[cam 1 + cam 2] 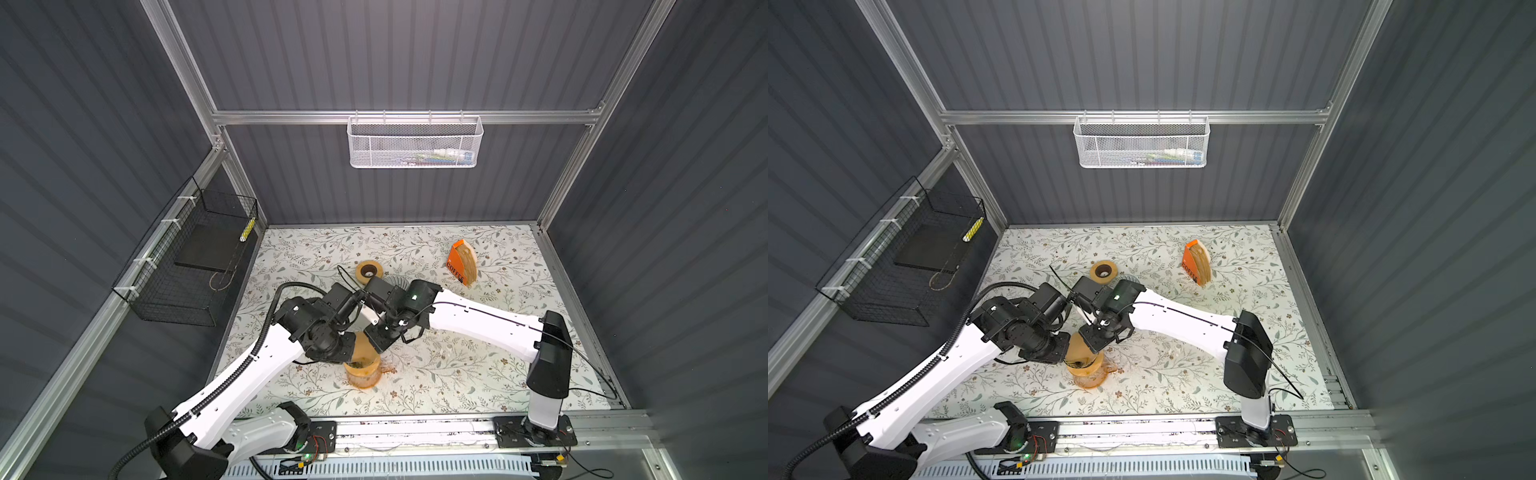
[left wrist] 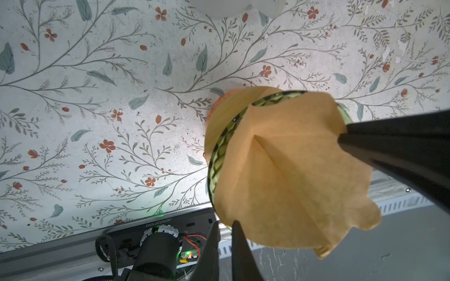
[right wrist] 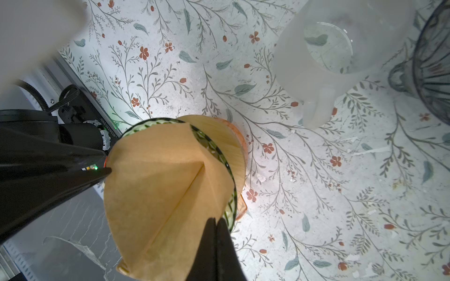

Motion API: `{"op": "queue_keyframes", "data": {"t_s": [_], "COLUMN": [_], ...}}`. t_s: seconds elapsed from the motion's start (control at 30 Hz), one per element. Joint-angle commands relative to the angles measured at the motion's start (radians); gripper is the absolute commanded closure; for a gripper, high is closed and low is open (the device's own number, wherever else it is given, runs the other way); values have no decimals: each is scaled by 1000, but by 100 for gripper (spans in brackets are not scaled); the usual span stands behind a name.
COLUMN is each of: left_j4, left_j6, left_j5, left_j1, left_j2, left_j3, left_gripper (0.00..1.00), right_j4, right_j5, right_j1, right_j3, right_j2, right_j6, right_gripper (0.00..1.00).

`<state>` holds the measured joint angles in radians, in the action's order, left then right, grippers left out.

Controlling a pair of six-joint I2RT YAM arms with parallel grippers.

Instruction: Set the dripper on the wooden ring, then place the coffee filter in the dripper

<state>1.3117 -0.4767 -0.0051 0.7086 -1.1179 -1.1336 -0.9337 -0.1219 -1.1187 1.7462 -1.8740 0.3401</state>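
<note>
Left hand [image 2: 225, 223] slightly open and right hand [image 3: 216, 221] pinched closed, arms converging.

A tape roll [image 1: 369, 272] lies on the floral bench [image 1: 457, 384]; a white mesh basket [image 1: 415, 143] and a black wire basket [image 1: 187, 270] hang on the frame.

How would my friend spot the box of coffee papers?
On the flowery table, look toward the far right corner, below the white mesh basket on the back wall. There stands an orange box with brown filter papers inside. Unlike the round tan ring to its left, it is wedge-shaped and says COFFEE.
</note>
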Motion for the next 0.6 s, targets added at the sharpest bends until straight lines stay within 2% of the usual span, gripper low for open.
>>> {"op": "queue_keyframes", "data": {"t_s": [0.0, 0.57], "left_j4": [1, 0], "left_j6": [2, 2], "left_j5": [-7, -12], "left_j1": [8, 8], "left_j2": [8, 10], "left_j3": [9, 3], "left_gripper": [87, 87], "right_j4": [-12, -11], "right_j5": [19, 24], "right_j1": [-10, -13], "right_j3": [-6, -13], "right_j2": [-19, -28], "right_j6": [-1, -3], "right_gripper": [95, 95]}}
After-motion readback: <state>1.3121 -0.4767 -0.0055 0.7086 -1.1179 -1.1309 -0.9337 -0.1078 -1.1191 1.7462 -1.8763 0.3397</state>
